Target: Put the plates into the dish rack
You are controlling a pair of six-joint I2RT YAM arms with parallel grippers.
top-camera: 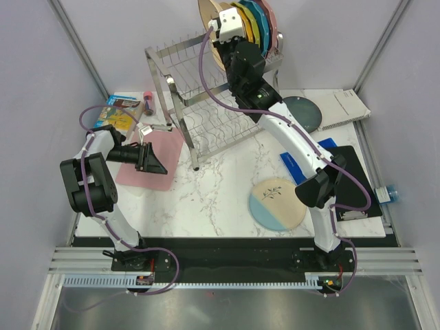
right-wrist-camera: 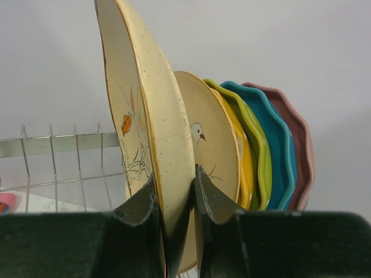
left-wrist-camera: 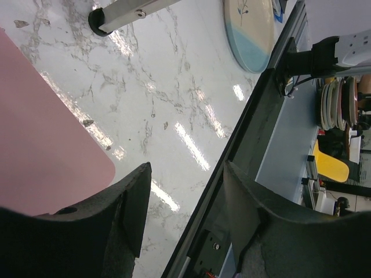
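Above the dish rack point(top-camera: 185, 69), bird-painted plate point(right-wrist-camera: 165, 127) in right pincer point(right-wrist-camera: 174, 184)

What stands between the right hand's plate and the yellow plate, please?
A second cream bird plate stands between the held plate and the yellow plate, per the right wrist view.

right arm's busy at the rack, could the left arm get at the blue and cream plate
Probably yes: the left gripper is open and empty, with only bare marble table between it and the blue and cream plate. It lies nearer the right arm's base, so maybe a stretch.
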